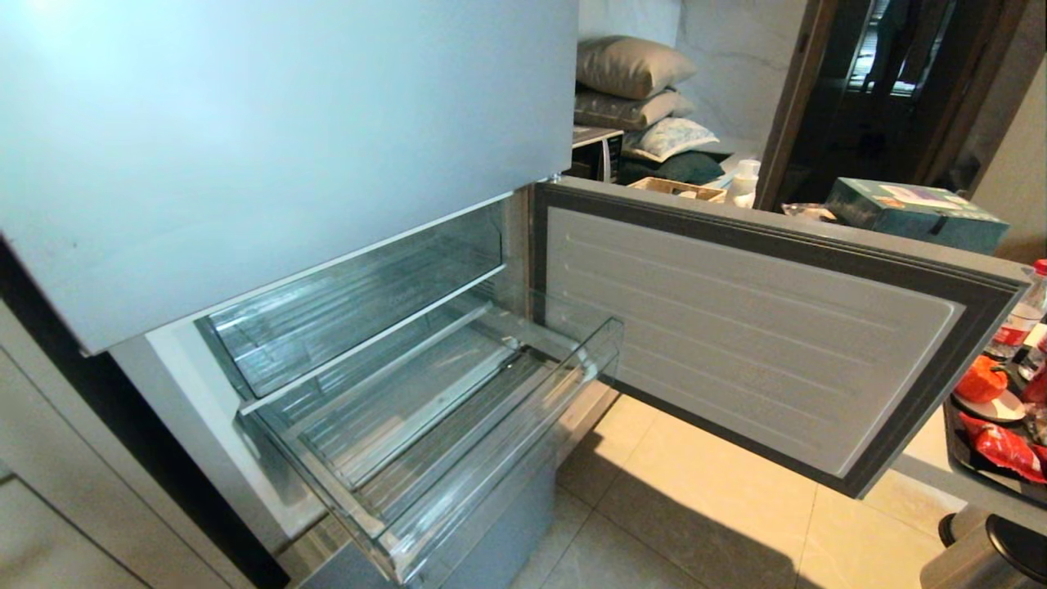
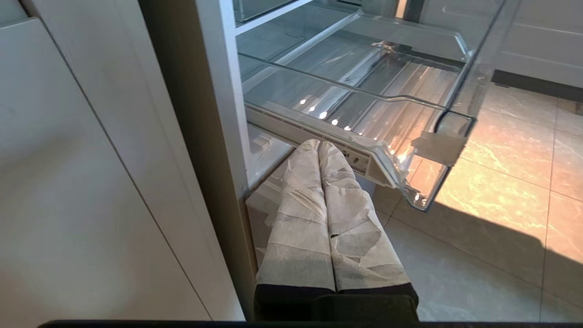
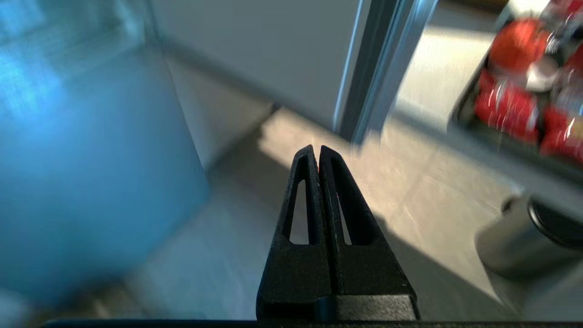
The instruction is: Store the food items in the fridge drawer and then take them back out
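Note:
The fridge drawer (image 1: 523, 425) is a clear ribbed bin, pulled out below the upper door, with nothing in it. A red-orange tomato-like food item (image 1: 980, 380) rests on a small plate at the far right, and shows blurred in the right wrist view (image 3: 517, 43). Neither arm is in the head view. My left gripper (image 2: 319, 145), its fingers wrapped in white, is shut and empty just under the drawer's (image 2: 401, 98) near rail, beside the fridge frame. My right gripper (image 3: 316, 149) is shut and empty, pointing over the floor toward the open door's lower edge.
The lower fridge door (image 1: 736, 327) stands open to the right. A dark tray (image 1: 953, 458) beyond it holds red packets (image 1: 1002, 448) and a bottle (image 1: 1022, 315). A metal bin with a black lid (image 1: 981, 556) stands on the tiled floor (image 1: 695, 507). White cabinets (image 2: 91, 182) flank the fridge.

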{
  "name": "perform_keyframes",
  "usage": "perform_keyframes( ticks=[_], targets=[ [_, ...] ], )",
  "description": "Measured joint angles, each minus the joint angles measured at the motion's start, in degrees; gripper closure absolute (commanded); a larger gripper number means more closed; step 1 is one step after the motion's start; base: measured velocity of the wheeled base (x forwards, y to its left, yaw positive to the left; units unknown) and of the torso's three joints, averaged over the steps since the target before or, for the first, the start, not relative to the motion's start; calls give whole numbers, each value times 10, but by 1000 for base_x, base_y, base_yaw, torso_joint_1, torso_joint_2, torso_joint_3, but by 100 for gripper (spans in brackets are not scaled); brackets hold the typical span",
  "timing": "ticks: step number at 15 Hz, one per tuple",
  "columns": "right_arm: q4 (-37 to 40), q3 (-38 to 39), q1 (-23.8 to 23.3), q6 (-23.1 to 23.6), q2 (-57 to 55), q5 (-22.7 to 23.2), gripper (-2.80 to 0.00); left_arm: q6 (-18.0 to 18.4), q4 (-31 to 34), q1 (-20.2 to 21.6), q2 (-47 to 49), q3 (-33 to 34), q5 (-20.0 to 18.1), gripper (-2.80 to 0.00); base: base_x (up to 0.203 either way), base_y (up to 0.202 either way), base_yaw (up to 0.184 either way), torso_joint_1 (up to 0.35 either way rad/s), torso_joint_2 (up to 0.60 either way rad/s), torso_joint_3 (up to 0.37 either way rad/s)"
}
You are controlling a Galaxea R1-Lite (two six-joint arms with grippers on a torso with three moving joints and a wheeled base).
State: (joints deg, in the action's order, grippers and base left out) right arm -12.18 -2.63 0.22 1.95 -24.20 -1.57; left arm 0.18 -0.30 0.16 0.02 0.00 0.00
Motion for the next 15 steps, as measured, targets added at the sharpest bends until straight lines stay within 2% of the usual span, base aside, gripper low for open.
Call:
perform_keyframes(
  ticks=[4,8,13,15],
  targets=[
    [113,23,4,8,143,4,0,0,0,0,0,0,0,0,0,0,0,0,0,0],
    [123,25,0,14,224,9,0,0,0,0,0,0,0,0,0,0,0,0,0,0],
    [125,26,-1,13,242,9,0,0,0,0,0,0,0,0,0,0,0,0,0,0],
    [126,26,-1,14,243,9,0,0,0,0,0,0,0,0,6,-12,112,4,2,2]
  ],
)
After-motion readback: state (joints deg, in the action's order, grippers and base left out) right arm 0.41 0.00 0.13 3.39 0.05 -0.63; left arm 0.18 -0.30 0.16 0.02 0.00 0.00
